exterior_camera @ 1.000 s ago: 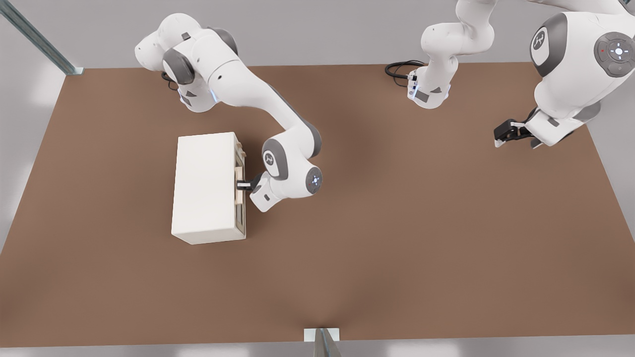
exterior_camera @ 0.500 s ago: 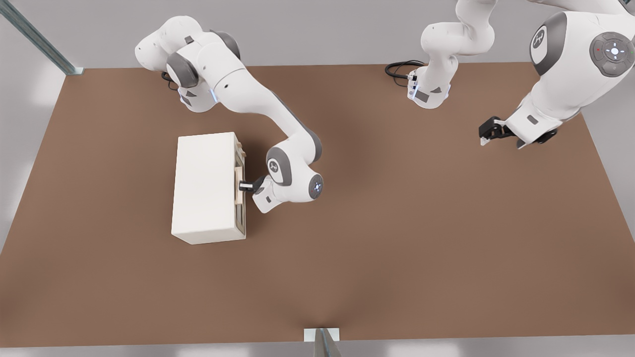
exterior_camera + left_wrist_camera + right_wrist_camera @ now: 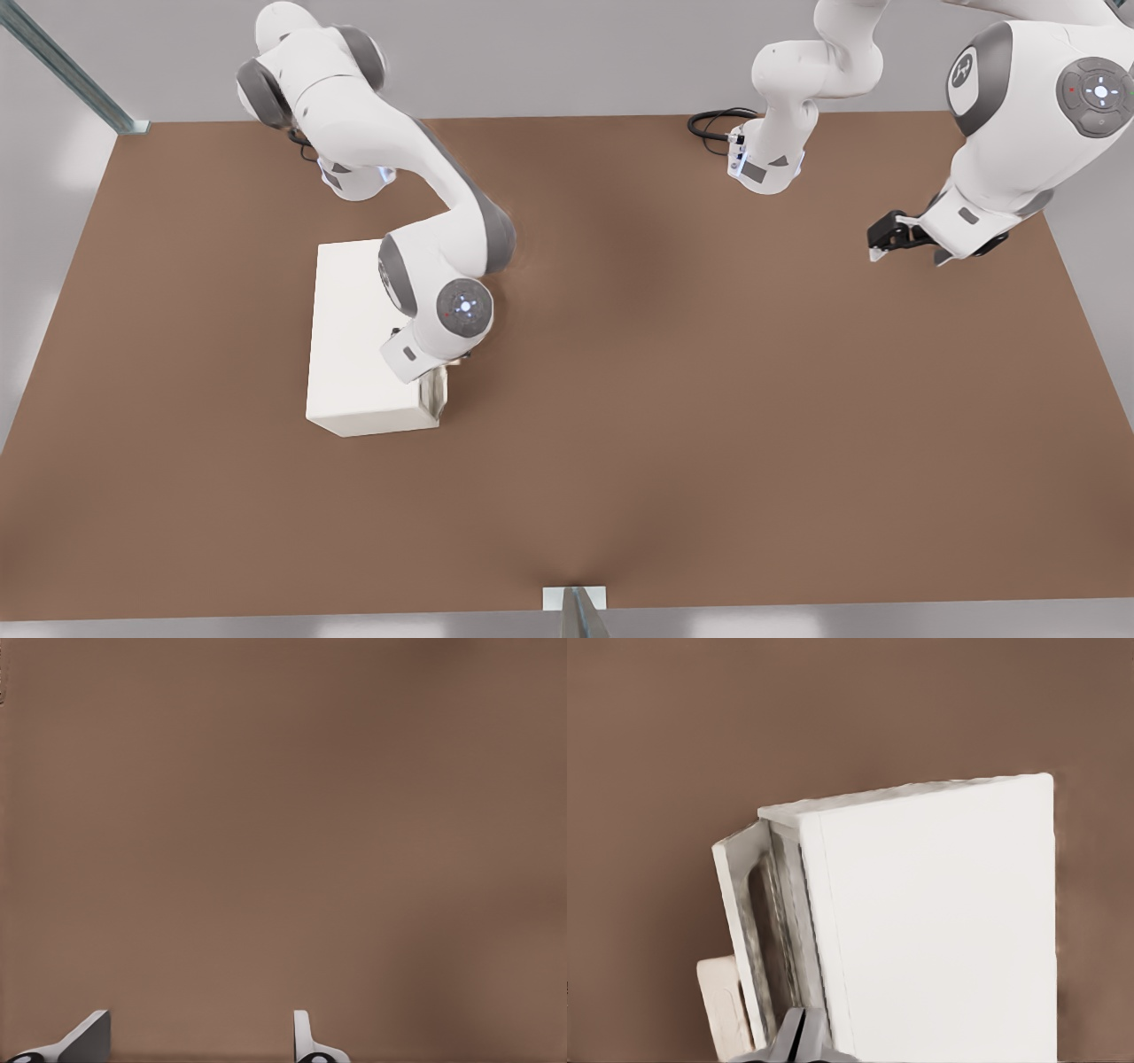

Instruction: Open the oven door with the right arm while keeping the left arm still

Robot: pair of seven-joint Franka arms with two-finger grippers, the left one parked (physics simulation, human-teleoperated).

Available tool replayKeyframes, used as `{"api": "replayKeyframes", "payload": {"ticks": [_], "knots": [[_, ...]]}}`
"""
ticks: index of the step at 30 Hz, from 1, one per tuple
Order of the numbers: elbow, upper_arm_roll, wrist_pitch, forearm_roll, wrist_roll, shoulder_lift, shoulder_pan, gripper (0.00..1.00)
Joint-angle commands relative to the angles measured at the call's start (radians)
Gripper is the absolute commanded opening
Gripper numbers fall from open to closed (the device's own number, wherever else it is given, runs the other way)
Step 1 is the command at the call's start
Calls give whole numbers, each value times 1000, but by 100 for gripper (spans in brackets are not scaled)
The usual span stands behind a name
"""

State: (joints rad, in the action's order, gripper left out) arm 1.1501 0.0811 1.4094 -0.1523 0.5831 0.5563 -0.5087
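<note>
The right arm [image 3: 416, 190] reaches from its base near the table's far edge, at the front view's left, and folds down over the oven [image 3: 359, 346]. Its wrist sits above the oven's top at the door-side edge, covering much of that edge in the front view. The gripper [image 3: 796, 1041] is hidden under the wrist there; in the right wrist view its two fingertips [image 3: 788, 1038] show pressed together with no gap, right at the door's [image 3: 749, 935] top edge, between the door and the oven body. Whether they pinch anything cannot be told.

The oven stands on the brown table [image 3: 709, 399], in the half at the front view's left, set in from the edges, its door side facing the table's middle. The door is slightly ajar: in the right wrist view it tilts away from the body, a thin wedge of dark gap between them, with the grey window in its frame. The pale handle [image 3: 726, 1005] sticks out from the door's outer face, beside the fingertips but apart from them.

In the front view only the near end of the door [image 3: 436, 396] peeks out past the wrist, leaning a little off the oven's front. The table around the oven is bare brown surface.
</note>
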Motion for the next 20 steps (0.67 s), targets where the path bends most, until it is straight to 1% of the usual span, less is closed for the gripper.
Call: {"api": "replayKeyframes", "payload": {"ticks": [1, 2, 3, 4, 5, 6, 7, 8, 9, 20], "knots": [[88, 2, 79, 122, -563, -136, 137, 21], [102, 6, 76, 112, -578, -177, 203, 51], [102, 9, 68, 112, -580, -211, 228, 82], [149, 22, 30, 114, -608, -251, 242, 100], [206, 55, 42, 129, -693, -285, 242, 100], [171, 91, 39, 129, -809, -308, 242, 100], [142, 118, 34, 128, -818, -315, 243, 100], [141, 161, 34, 125, -838, -335, 245, 100], [138, 161, 34, 105, -839, -346, 245, 100], [143, 161, 57, 119, -841, -337, 246, 100]]}}
